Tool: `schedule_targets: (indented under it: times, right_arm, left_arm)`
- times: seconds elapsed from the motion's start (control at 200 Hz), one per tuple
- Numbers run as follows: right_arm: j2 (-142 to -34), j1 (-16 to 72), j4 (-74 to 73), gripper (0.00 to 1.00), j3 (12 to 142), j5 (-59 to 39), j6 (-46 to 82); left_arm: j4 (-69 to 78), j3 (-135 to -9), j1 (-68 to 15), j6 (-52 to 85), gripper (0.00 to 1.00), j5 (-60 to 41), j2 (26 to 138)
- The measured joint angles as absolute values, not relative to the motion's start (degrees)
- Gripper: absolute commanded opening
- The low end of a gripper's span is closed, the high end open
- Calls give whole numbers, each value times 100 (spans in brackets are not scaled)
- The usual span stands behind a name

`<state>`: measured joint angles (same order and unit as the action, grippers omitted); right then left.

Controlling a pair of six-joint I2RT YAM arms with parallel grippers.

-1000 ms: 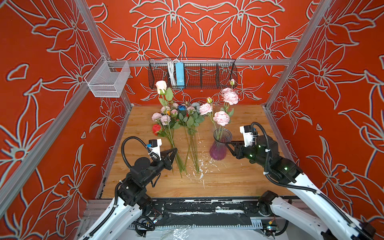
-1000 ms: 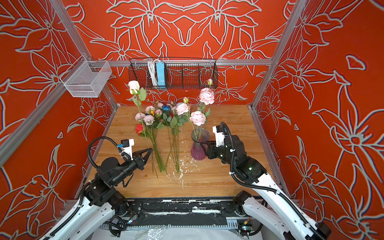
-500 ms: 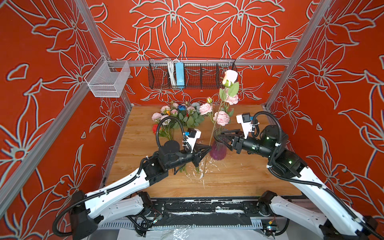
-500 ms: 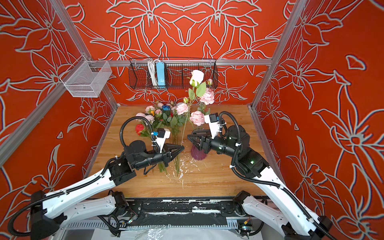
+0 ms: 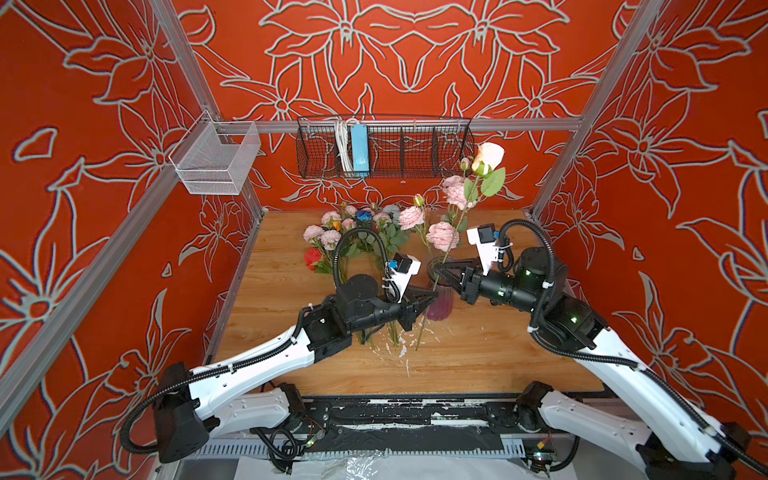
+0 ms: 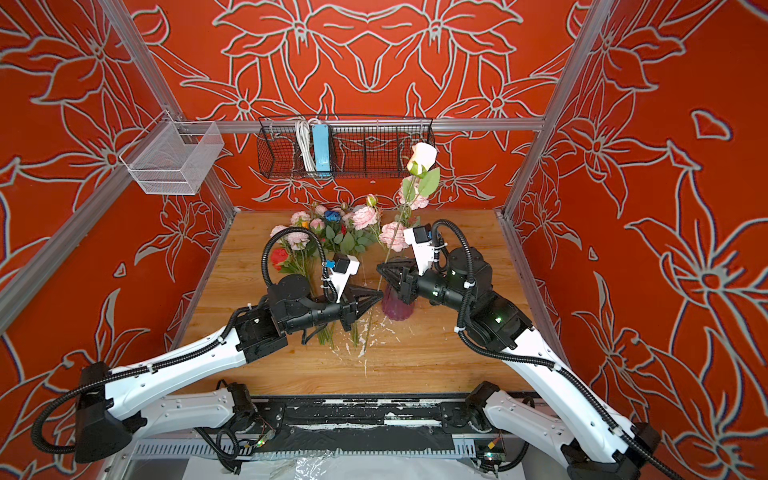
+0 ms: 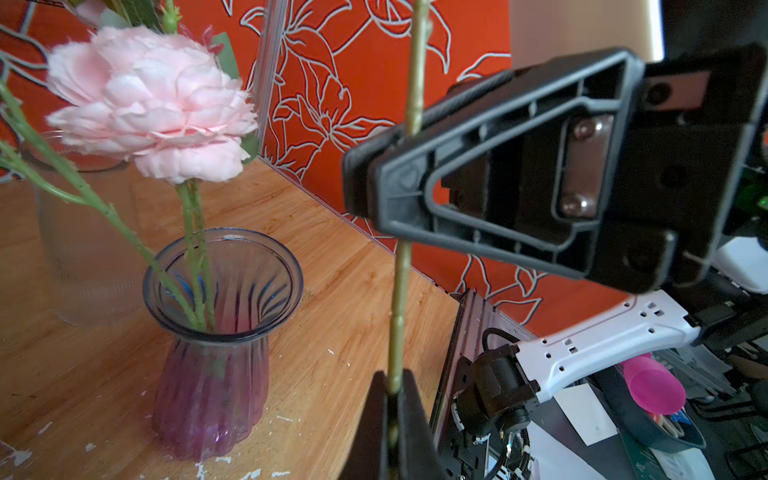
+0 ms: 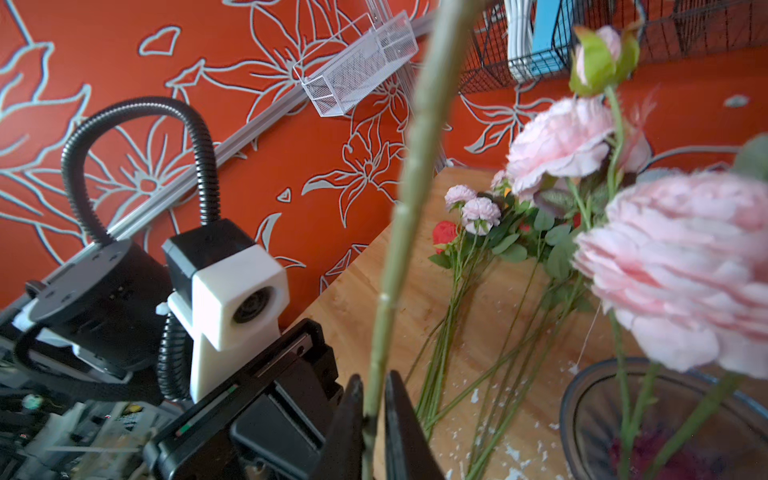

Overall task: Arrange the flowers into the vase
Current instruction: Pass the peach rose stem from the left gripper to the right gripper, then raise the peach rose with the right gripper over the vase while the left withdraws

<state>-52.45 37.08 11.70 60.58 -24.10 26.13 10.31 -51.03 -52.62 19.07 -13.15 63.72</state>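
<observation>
A cream-white rose stands tall on a long green stem. Both grippers hold that stem just in front of the purple glass vase. My left gripper is shut on the stem low down. My right gripper is shut on it slightly higher. The stem's lower end hangs outside the vase, over the table. Pink peonies stand in the vase. More flowers lie to its left.
A black wire basket with a blue power strip hangs on the back wall. A white mesh basket hangs on the left wall. A clear glass vessel stands behind the vase. White flecks dot the wooden table.
My left arm carried the white rose from the pile to the vase. My right gripper moved in from the right and closed on the stem above the left gripper.
</observation>
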Motion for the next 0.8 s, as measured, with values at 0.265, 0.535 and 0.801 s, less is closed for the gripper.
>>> schedule_targets:
  times: [0.265, 0.535, 0.801]
  right_arm:
    - [-5151, 3721, 1179, 3, 6058, -1984, 2491]
    - [-5028, 3721, 1564, 3, 6578, -934, 1959]
    - [-5564, 3721, 1553, 3, 7905, 683, 858]
  left_arm:
    - [932, -5120, -5295, 1826, 61, -1079, 6403]
    - [749, -4278, -5299, 1940, 74, 567, 5144]
    - [364, -3118, -5299, 2792, 74, 2532, 3693]
